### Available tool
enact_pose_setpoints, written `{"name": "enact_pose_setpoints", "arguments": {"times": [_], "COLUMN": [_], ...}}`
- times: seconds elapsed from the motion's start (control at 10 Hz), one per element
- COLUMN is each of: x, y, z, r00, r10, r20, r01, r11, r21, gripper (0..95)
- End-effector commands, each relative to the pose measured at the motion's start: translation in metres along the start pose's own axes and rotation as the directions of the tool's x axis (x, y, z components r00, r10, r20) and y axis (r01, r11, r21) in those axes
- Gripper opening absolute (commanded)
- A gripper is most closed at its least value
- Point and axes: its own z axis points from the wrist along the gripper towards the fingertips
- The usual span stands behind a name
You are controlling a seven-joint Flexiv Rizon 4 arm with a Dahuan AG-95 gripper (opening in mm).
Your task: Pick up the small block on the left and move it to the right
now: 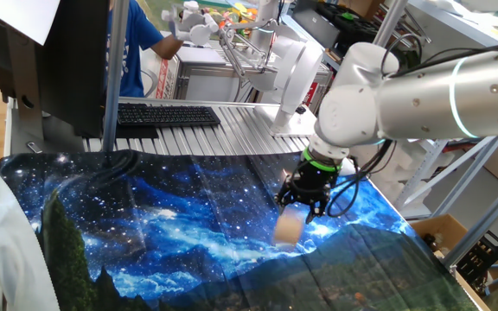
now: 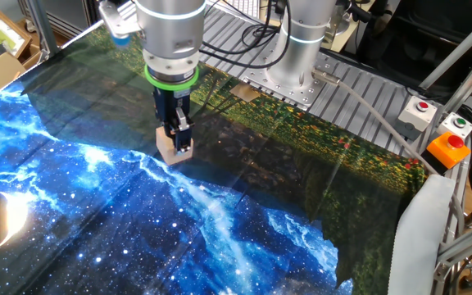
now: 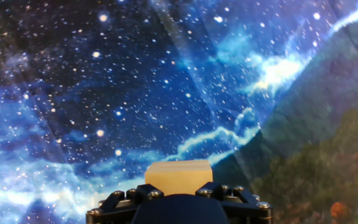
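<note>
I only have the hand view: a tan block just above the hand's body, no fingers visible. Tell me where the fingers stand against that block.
Observer: In the other fixed view the hand points straight down right over the small block, and a finger overlaps its top edge. The block is gripped.
Operator: Say whether the block is off the cloth.
Observer: It looks to be off the cloth; the hand holds it up in that view.
Operator: Report what lies past the cloth on the arm's side.
Observer: A ribbed metal tabletop carrying a red button and a green button.
</note>
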Motion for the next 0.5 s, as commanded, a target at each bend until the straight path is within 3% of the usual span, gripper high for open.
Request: {"name": "enact_pose_setpoints", "arguments": {"times": [0.1,0.3,0.4,0.5], "x": [0.0009,-0.0008,-0.0015,-0.0017], "y": [-0.0003,0.0,0.0001,0.0001], "z": [-0.0018,-0.003,-0.0034,-0.0034], "r00": [0.999,0.998,0.995,0.994], "r10": [0.025,0.037,0.053,0.06], "r20": [-0.03,-0.053,-0.08,-0.087], "r01": [-0.025,-0.039,-0.057,-0.064], "r11": [1.0,0.999,0.997,0.996], "r21": [0.001,-0.026,-0.046,-0.055], "gripper": [95.0,95.0,76.0,76.0]}}
